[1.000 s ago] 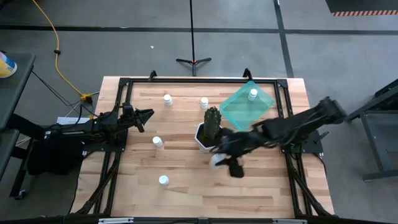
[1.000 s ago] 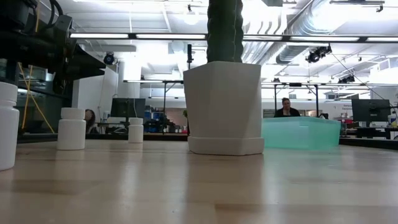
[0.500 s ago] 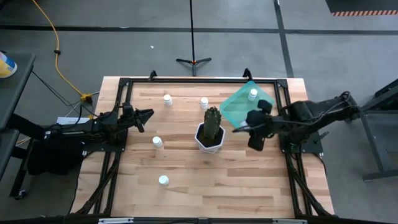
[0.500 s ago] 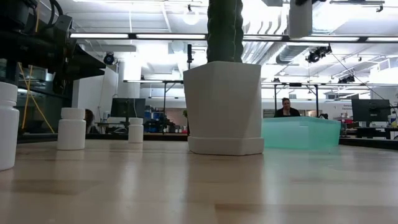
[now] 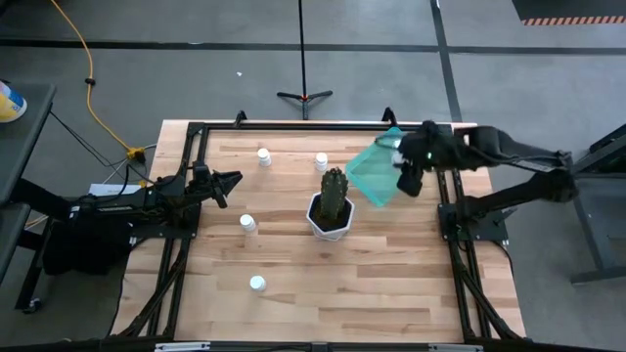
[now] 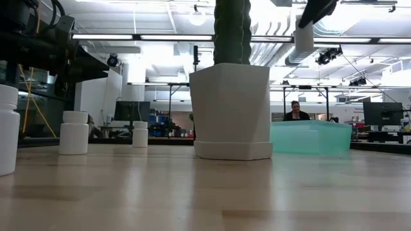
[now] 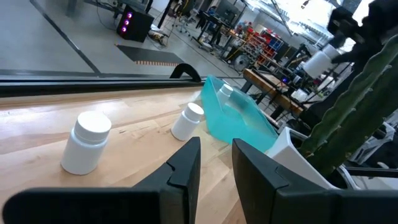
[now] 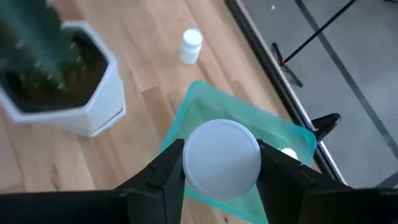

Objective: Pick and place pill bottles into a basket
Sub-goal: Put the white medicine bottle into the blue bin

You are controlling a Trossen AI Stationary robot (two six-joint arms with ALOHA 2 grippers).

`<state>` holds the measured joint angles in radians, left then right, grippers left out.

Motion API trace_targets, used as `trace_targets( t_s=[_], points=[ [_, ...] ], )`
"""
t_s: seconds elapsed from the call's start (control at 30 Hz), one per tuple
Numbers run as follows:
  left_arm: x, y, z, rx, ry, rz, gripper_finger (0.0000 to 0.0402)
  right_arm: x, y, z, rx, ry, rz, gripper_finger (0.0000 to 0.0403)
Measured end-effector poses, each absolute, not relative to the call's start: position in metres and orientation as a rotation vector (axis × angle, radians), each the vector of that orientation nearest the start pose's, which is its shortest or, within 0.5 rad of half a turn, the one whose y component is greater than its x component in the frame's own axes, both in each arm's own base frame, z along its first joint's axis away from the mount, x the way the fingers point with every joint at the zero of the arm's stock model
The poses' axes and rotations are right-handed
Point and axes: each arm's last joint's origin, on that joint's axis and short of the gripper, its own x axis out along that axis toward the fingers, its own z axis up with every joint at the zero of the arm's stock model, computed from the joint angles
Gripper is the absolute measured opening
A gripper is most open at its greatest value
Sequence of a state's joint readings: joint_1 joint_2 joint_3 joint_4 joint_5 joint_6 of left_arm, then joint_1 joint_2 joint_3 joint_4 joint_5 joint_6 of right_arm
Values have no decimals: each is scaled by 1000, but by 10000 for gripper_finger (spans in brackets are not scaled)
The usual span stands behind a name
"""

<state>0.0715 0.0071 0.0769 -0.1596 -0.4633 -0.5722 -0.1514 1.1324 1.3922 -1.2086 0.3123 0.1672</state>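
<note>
My right gripper (image 5: 401, 162) hangs over the far right corner of the teal basket (image 5: 377, 174), shut on a white pill bottle (image 8: 221, 155). The low view shows that bottle (image 6: 304, 38) high above the basket (image 6: 310, 137). Another bottle (image 8: 287, 154) stands inside the basket. Several more pill bottles stand on the table: two near the far edge (image 5: 263, 155) (image 5: 321, 161), one at mid left (image 5: 247, 223), one toward the near edge (image 5: 256, 284). My left gripper (image 7: 216, 144) waits at the table's left edge (image 5: 236, 178), open, with nothing between its fingers. My right gripper pinches the pill bottle between its two fingers (image 8: 166, 169), one on each side of the bottle just below the cap (image 8: 186, 163). The fingers slant down from the table's right side. The bottle is lifted clear, roughly upright, above the basket.
A white faceted pot with a green cactus (image 5: 331, 211) stands mid-table, just left of the basket. A black frame (image 5: 293, 126) runs around the tabletop. Bare wood lies along the near half (image 5: 372, 284).
My right gripper has carried the pill bottle from just near the cactus pot toward the table's far right, rising, to a spot over the basket. It has tipped more steeply downward on the way. The bottle stays pinched.
</note>
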Motion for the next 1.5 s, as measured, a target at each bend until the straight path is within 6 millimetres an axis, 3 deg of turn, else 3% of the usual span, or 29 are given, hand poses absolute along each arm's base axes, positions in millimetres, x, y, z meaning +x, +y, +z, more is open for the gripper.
trace_targets(
  t_s=[0.23,0.37,0.73,0.93,1.2,1.37,1.5],
  points=[
    [88,19,174,-540,-66,547,127,185,-74,385,79,897,-576,149],
    [88,19,174,-538,-68,552,127,188,-98,379,80,932,-532,149],
    [88,20,174,-535,-74,573,127,201,-165,345,179,1028,-430,149],
    [88,20,174,-535,-74,573,127,205,-192,319,256,1094,-335,149],
    [88,20,174,-533,-79,590,127,208,-206,297,270,1127,-304,149],
    [87,21,174,-510,-84,625,127,201,-196,259,327,1122,-298,149],
    [87,21,174,-506,-83,628,127,197,-185,246,306,1008,-363,148]
  ],
)
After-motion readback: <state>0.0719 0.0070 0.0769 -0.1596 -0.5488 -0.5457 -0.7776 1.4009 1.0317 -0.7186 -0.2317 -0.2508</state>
